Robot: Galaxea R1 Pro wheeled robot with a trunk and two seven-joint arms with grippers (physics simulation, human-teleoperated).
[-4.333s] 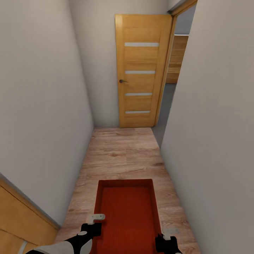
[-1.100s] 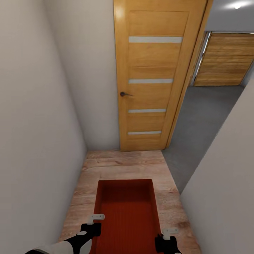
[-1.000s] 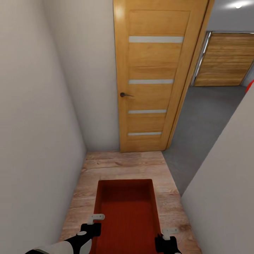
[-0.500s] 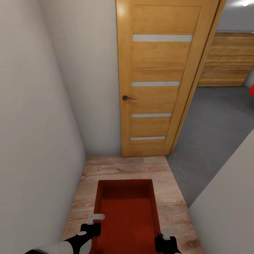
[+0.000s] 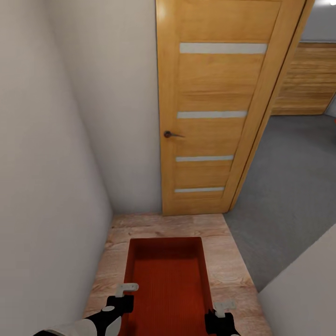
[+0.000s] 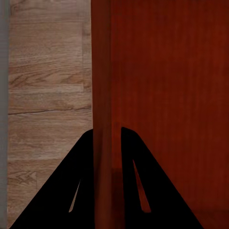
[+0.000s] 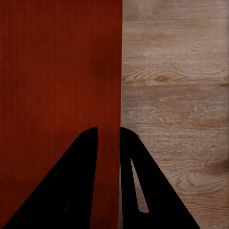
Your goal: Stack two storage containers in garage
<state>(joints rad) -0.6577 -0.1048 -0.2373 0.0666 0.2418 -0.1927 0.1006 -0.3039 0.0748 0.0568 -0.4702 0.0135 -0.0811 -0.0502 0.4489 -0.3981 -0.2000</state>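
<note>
I hold one orange-red storage container [image 5: 167,280] level in front of me, over the hallway's wood-plank floor [image 5: 168,224]. My left gripper [image 5: 125,291] is shut on its left wall, and my right gripper [image 5: 223,309] is shut on its right wall. In the left wrist view the fingers [image 6: 81,181] straddle the container's thin wall [image 6: 102,71]. The right wrist view shows the same pinch [image 7: 109,136] on the container's other wall [image 7: 112,71]. Beyond the doorway at the right lies the garage's grey concrete floor [image 5: 294,186].
A wood door with frosted strips [image 5: 210,116] stands open straight ahead, close by. White walls hem me in at the left [image 5: 46,163] and at the lower right corner [image 5: 303,298]. A wooden plank door [image 5: 308,79] shows at the garage's far side.
The camera has moved forward: the open door looms larger and more grey floor shows at the right. The container and both grippers keep the same place in the picture.
</note>
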